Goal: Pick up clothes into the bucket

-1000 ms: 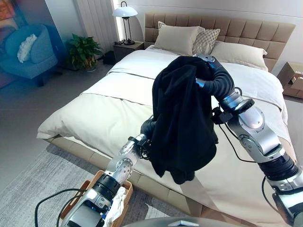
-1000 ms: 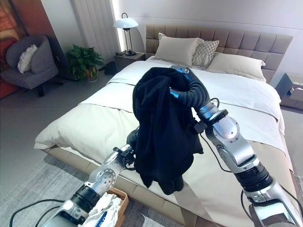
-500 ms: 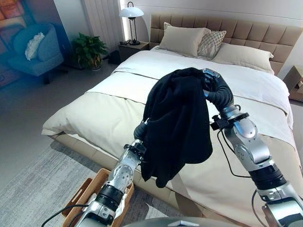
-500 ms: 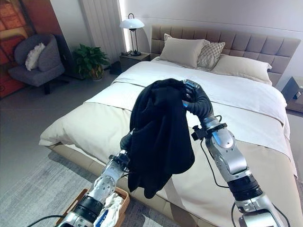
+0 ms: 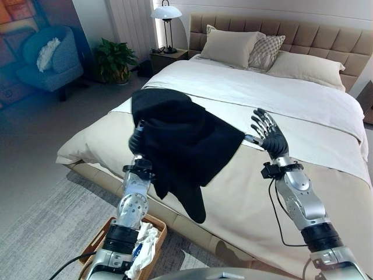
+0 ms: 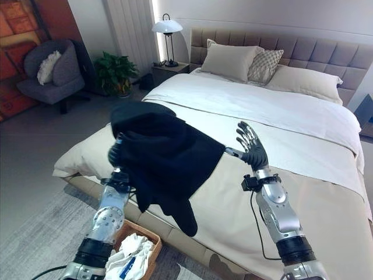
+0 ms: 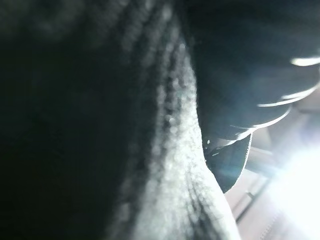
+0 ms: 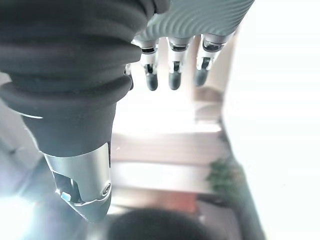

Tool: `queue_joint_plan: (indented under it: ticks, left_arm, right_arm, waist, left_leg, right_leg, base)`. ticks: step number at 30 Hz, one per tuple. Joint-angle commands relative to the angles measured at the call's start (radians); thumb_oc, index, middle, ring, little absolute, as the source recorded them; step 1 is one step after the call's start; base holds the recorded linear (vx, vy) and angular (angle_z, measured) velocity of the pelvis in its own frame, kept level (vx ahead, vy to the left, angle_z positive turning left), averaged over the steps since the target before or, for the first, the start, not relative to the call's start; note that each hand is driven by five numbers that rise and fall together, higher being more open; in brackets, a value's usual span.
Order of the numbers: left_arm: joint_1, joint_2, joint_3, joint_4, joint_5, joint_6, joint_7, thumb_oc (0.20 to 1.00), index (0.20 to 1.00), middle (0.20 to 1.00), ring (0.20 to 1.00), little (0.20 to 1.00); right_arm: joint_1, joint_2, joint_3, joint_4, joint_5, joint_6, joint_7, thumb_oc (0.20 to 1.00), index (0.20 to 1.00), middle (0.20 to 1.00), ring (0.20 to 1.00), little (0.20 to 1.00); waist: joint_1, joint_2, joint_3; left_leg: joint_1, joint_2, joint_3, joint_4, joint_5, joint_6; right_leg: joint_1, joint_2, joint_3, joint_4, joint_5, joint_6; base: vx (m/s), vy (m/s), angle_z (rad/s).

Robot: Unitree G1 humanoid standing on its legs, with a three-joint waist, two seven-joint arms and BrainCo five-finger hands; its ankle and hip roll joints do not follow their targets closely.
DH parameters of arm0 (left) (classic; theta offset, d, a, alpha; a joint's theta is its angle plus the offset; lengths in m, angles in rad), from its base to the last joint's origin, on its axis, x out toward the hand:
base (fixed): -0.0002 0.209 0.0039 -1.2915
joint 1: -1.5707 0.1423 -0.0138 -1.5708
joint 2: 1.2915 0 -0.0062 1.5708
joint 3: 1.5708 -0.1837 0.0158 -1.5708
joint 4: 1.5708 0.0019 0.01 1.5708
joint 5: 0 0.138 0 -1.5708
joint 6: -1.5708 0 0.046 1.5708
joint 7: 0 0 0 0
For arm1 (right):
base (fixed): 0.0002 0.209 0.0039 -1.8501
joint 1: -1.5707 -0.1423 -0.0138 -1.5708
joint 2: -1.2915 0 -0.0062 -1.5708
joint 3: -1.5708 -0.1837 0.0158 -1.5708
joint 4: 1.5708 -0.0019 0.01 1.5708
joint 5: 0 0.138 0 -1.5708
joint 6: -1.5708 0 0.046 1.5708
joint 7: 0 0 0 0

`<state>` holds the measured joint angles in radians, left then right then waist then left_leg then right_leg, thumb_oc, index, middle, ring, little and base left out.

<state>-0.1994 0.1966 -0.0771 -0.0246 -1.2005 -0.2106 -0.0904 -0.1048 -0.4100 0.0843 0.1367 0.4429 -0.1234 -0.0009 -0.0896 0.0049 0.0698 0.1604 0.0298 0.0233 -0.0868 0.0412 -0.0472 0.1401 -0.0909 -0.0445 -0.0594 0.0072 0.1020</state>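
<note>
A black garment (image 5: 180, 140) hangs draped over my raised left hand (image 5: 136, 142), above the bed's near left edge; one loose end dangles down toward the floor. In the left wrist view black cloth (image 7: 100, 125) lies right against the hand. My right hand (image 5: 268, 133) is open over the bed, fingers (image 8: 172, 75) spread and straight, just to the right of the garment's edge and holding nothing. A woven basket (image 5: 100, 242) stands on the rug below my left arm, with white clothes (image 5: 143, 248) in it.
The large bed (image 5: 303, 192) with cream covers and pillows (image 5: 227, 46) lies ahead. A nightstand with a lamp (image 5: 166, 11), a potted plant (image 5: 115, 58) and a blue armchair (image 5: 49, 58) stand at the far left. Bare floor and a grey rug (image 5: 46, 233) lie to the left.
My right hand has let go of the black garment and opened to its right. The garment now hangs from my left hand, further left and lower. The camera has shifted too.
</note>
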Motion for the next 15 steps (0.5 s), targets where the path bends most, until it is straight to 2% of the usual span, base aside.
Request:
queue_joint_plan:
  ticks: [1, 2, 7, 8, 9, 10, 13, 14, 15]
  left_arm:
    - [-0.144, 0.085, 0.086, -0.085, 0.156, -0.121, 0.046, 0.2, 0.2, 0.2, 0.2, 0.2]
    - [-0.168, 0.138, 0.126, -0.097, 0.243, -0.153, 0.094, 0.2, 0.2, 0.2, 0.2, 0.2]
    - [-0.184, 0.21, 0.186, -0.133, 0.364, -0.2, 0.164, 0.2, 0.2, 0.2, 0.2, 0.2]
    - [-0.184, 0.274, 0.245, -0.157, 0.47, -0.229, 0.221, 0.2, 0.2, 0.2, 0.2, 0.2]
    - [-0.177, 0.298, 0.261, -0.171, 0.516, -0.24, 0.243, 0.2, 0.2, 0.2, 0.2, 0.2]
    - [-0.161, 0.344, 0.293, -0.174, 0.599, -0.243, 0.283, 0.2, 0.2, 0.2, 0.2, 0.2]
    - [-0.135, 0.39, 0.337, -0.189, 0.667, -0.26, 0.316, 0.2, 0.2, 0.2, 0.2, 0.2]
    - [-0.101, 0.434, 0.38, -0.185, 0.732, -0.264, 0.342, 0.2, 0.2, 0.2, 0.2, 0.2]
    - [-0.082, 0.445, 0.398, -0.184, 0.744, -0.265, 0.343, 0.2, 0.2, 0.2, 0.2, 0.2]
  right_arm:
    - [0.049, 0.033, -0.045, 0.078, -0.005, -0.024, 0.009, 1.0, 1.0, 1.0, 1.0, 1.0]
    - [0.103, 0.052, -0.044, 0.178, -0.017, -0.014, 0.008, 1.0, 1.0, 1.0, 1.0, 1.0]
    - [0.161, 0.076, -0.039, 0.337, -0.049, -0.011, 0.002, 1.0, 1.0, 1.0, 1.0, 1.0]
    - [0.2, 0.086, -0.039, 0.443, -0.105, -0.007, -0.013, 1.0, 1.0, 1.0, 1.0, 1.0]
    - [0.208, 0.092, -0.037, 0.503, -0.109, -0.004, -0.018, 1.0, 1.0, 1.0, 1.0, 1.0]
    - [0.221, 0.102, -0.032, 0.581, -0.132, -0.003, -0.021, 1.0, 1.0, 1.0, 1.0, 1.0]
    - [0.23, 0.106, -0.026, 0.682, -0.154, -0.006, -0.025, 1.0, 1.0, 1.0, 1.0, 1.0]
    - [0.256, 0.113, -0.009, 0.773, -0.2, 0.002, -0.013, 1.0, 1.0, 1.0, 1.0, 1.0]
    - [0.264, 0.111, 0.002, 0.807, -0.228, 0.005, -0.011, 1.0, 1.0, 1.0, 1.0, 1.0]
  waist:
    - [0.024, -0.04, -0.025]
    - [0.022, -0.037, -0.022]
    - [0.017, -0.035, -0.017]
    - [0.018, -0.03, -0.015]
    - [0.018, -0.029, -0.014]
    - [0.018, -0.029, -0.011]
    - [0.019, -0.029, -0.01]
    - [0.024, -0.026, -0.006]
    - [0.026, -0.027, -0.003]
  left_leg:
    - [-0.04, -0.04, -0.015, 0.099, -0.109, 0.016]
    - [-0.04, -0.04, -0.017, 0.101, -0.109, 0.014]
    - [-0.041, -0.039, -0.02, 0.104, -0.11, 0.009]
    - [-0.042, -0.039, -0.021, 0.105, -0.11, 0.006]
    - [-0.043, -0.038, -0.021, 0.105, -0.11, 0.004]
    - [-0.047, -0.038, -0.023, 0.108, -0.104, 0.002]
    - [-0.053, -0.038, -0.025, 0.108, -0.101, -0.001]
    - [-0.05, -0.036, -0.028, 0.108, -0.109, -0.003]
    - [-0.051, -0.036, -0.029, 0.109, -0.109, -0.004]
  right_leg:
    - [-0.06, -0.04, -0.017, 0.116, -0.046, 0.026]
    - [-0.061, -0.038, -0.02, 0.121, -0.048, 0.026]
    - [-0.059, -0.037, -0.023, 0.124, -0.052, 0.026]
    - [-0.059, -0.036, -0.027, 0.125, -0.055, 0.026]
    - [-0.059, -0.036, -0.028, 0.125, -0.055, 0.026]
    - [-0.062, -0.036, -0.03, 0.125, -0.05, 0.025]
    - [-0.065, -0.037, -0.032, 0.123, -0.048, 0.026]
    - [-0.061, -0.036, -0.035, 0.124, -0.058, 0.028]
    - [-0.062, -0.036, -0.036, 0.126, -0.059, 0.028]
  base:
    - [0.0, 0.0, 0.0]
    - [0.02, -0.003, 0.04]
    - [0.01, -0.001, 0.09]
    - [0.01, -0.001, 0.07]
    - [-0.01, -0.003, 0.07]
    - [0.01, -0.003, 0.04]
    - [0.01, 0.001, 0.03]
    - [0.0, 0.0, 0.0]
    - [0.03, 0.008, 0.0]
